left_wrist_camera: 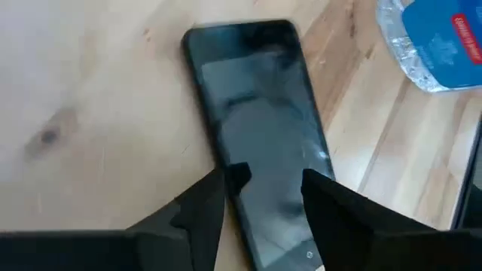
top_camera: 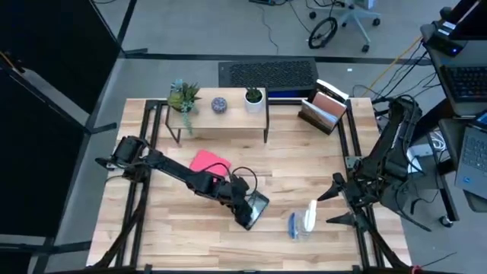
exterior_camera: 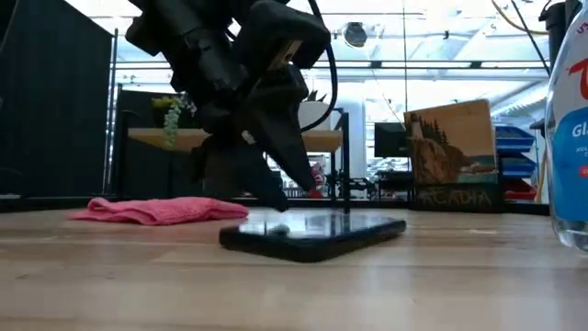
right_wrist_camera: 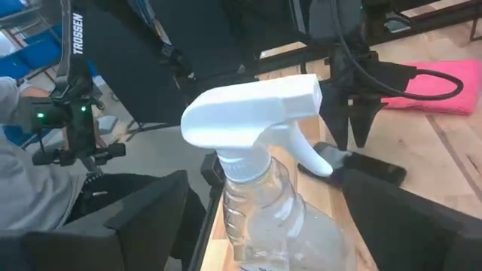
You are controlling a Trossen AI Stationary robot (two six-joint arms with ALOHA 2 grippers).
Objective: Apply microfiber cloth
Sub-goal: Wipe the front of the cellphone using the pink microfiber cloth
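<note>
A black smartphone [top_camera: 257, 208] lies screen up on the wooden table, near the middle front. My left gripper [top_camera: 245, 204] is low over it and open. In the left wrist view its fingers [left_wrist_camera: 205, 205] stand on either side of the phone's [left_wrist_camera: 256, 128] near end. The pink microfiber cloth [top_camera: 207, 162] lies crumpled on the table, left of and behind the phone, also in the low view [exterior_camera: 156, 211]. A clear spray bottle [top_camera: 303, 221] with a white trigger head [right_wrist_camera: 256, 113] stands to the right of the phone. My right gripper [top_camera: 335, 204] is open just beyond it. My left gripper points down at a slant with one finger beside each long edge of the phone's near end [left_wrist_camera: 248, 188]. I cannot tell whether the fingers touch it. The phone lies on the table.
A low shelf [top_camera: 221, 116] with small plants stands at the back. A holder with books [top_camera: 326, 109] is at the back right, and a keyboard [top_camera: 268, 74] lies beyond the table. A seated person [right_wrist_camera: 22, 173] shows off the table in the right wrist view.
</note>
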